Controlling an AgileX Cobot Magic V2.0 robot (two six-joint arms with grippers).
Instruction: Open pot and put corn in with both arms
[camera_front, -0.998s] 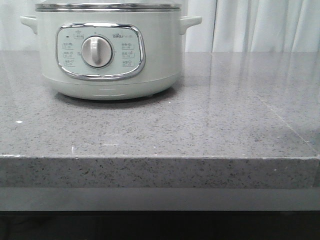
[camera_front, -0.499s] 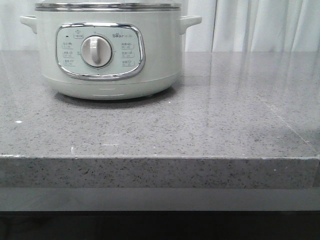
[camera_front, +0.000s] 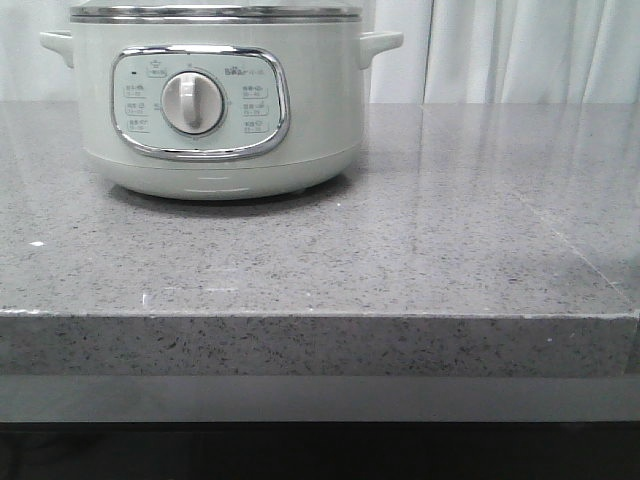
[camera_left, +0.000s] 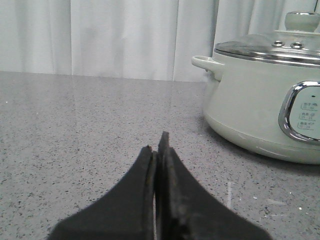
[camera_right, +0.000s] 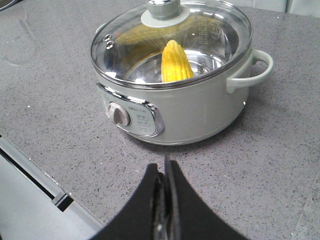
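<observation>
The pot (camera_front: 215, 110), pale grey-green with a chrome-framed panel and white dial, stands at the back left of the grey stone counter (camera_front: 400, 250). Its glass lid (camera_right: 170, 42) with a steel rim sits closed on it. The yellow corn (camera_right: 176, 62) lies inside the pot, seen through the lid in the right wrist view. My left gripper (camera_left: 159, 145) is shut and empty, low over the counter beside the pot (camera_left: 265, 105). My right gripper (camera_right: 164, 167) is shut and empty, above the counter off to the front right of the pot. Neither gripper shows in the front view.
White curtains (camera_front: 520, 50) hang behind the counter. The counter's front edge (camera_front: 320, 315) runs across the front view, with a pale ledge (camera_right: 35, 200) below it in the right wrist view. The lid knob (camera_left: 302, 21) rises above the pot.
</observation>
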